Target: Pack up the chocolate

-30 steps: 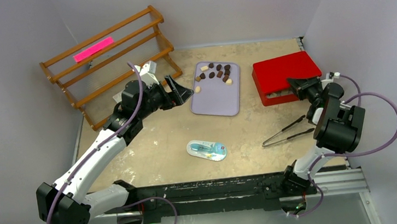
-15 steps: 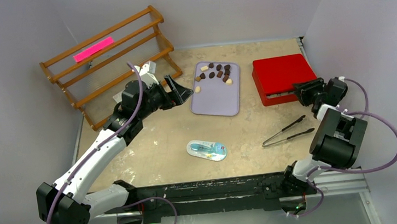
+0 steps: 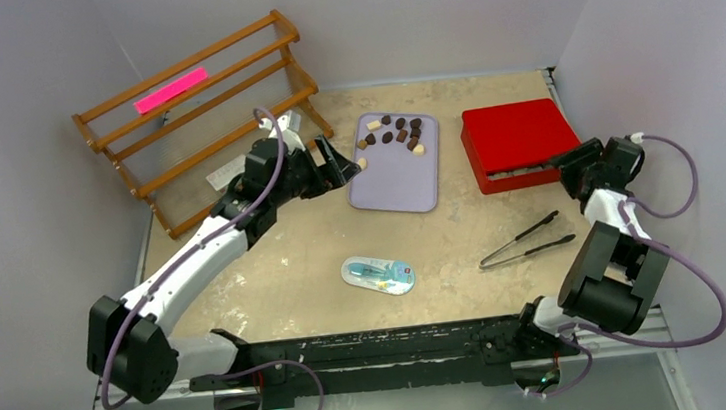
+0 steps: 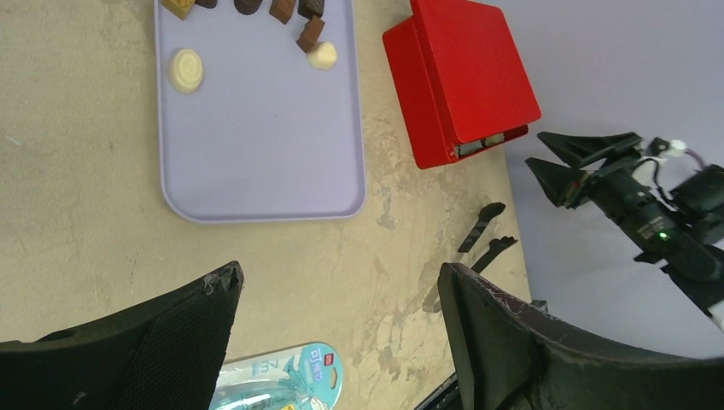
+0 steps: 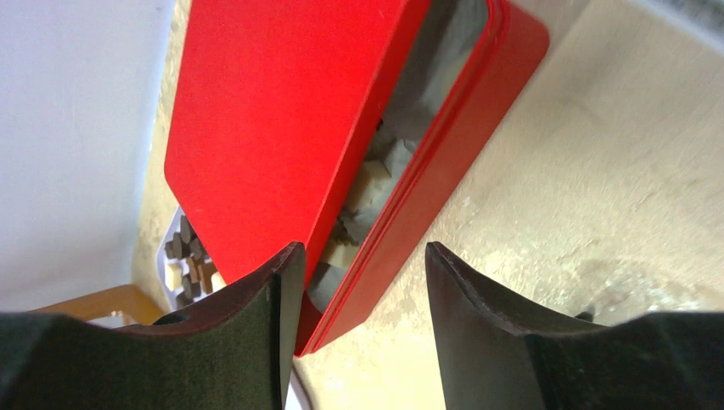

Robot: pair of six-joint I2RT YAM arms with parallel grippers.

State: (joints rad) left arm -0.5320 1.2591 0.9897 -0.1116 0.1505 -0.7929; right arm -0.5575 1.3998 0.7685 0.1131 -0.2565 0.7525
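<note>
The chocolate [image 3: 394, 132] lies as several dark and cream pieces at the far end of a lavender tray [image 3: 397, 182]. In the left wrist view, cream and brown chocolate pieces [image 4: 185, 70] show at the top of the tray [image 4: 256, 162]. My left gripper [image 3: 343, 164] hovers open and empty at the tray's left edge, with the blue-and-white packet partly in view between the left gripper's [image 4: 339, 272] fingers. My right gripper [image 3: 568, 163] is open and empty at the near right corner of the red box [image 3: 518, 135]. The lid [image 5: 282, 111] sits ajar over the box's base [image 5: 452, 154], and pale paper shows in the gap.
Black tongs [image 3: 528, 239] lie on the table in front of the red box. An oval blue-and-white packet [image 3: 378, 274] lies near the front middle. A wooden rack [image 3: 199, 110] with a pink strip [image 3: 171, 90] stands at the back left. Walls close in on both sides.
My right gripper has opened and drawn back to the right from the red box's front edge. My left arm has swung closer to the tray's left edge, still open.
</note>
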